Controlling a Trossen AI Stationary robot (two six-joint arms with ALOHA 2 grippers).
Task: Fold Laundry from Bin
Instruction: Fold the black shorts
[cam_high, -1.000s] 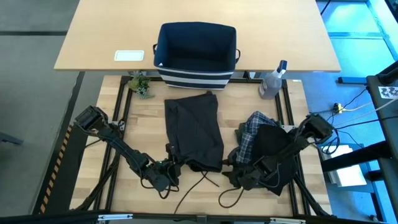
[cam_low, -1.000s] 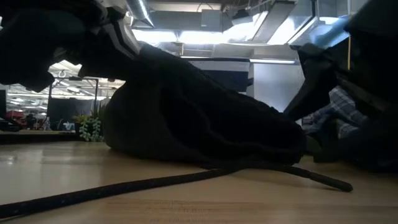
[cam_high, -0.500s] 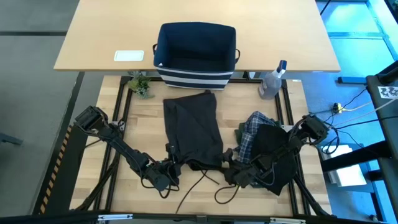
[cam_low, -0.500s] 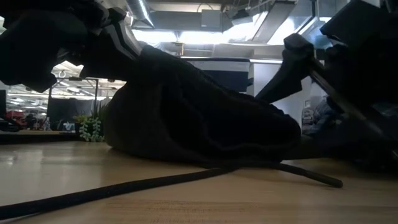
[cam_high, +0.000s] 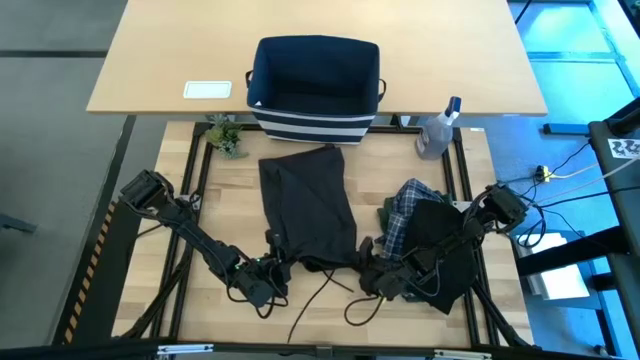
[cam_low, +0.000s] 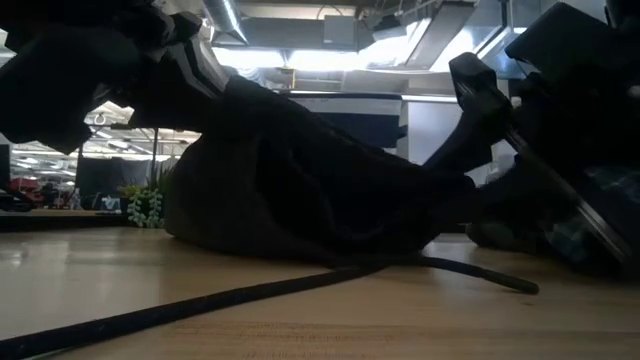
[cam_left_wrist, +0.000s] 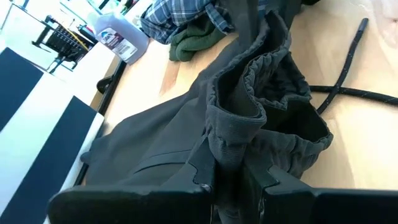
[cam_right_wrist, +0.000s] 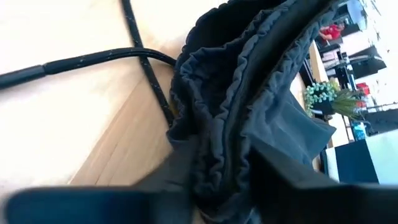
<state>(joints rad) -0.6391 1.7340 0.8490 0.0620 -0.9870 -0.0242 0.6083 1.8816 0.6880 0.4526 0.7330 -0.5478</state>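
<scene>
Left gripper (cam_high: 272, 268) clenched on dark grey garment's (cam_high: 305, 208) waistband at the table's near edge, right gripper (cam_high: 368, 266) grasping its other corner, plaid-and-black cloth heap (cam_high: 425, 232) beside, striped navy fabric bin (cam_high: 316, 88) beyond.

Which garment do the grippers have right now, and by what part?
Both hold the dark grey garment by its gathered drawstring waistband: left gripper at one corner, right gripper closing on the other.

Garment (cam_high: 307, 208), dark grey, black drawstring (cam_high: 318, 298). Shirt (cam_high: 402, 222), blue-and-white plaid. Garment (cam_high: 443, 238), black. Bin (cam_high: 316, 117), navy, white horizontal stripes. Table (cam_high: 233, 215), pale wood. Spray bottle (cam_high: 438, 133), clear, blue cap.
</scene>
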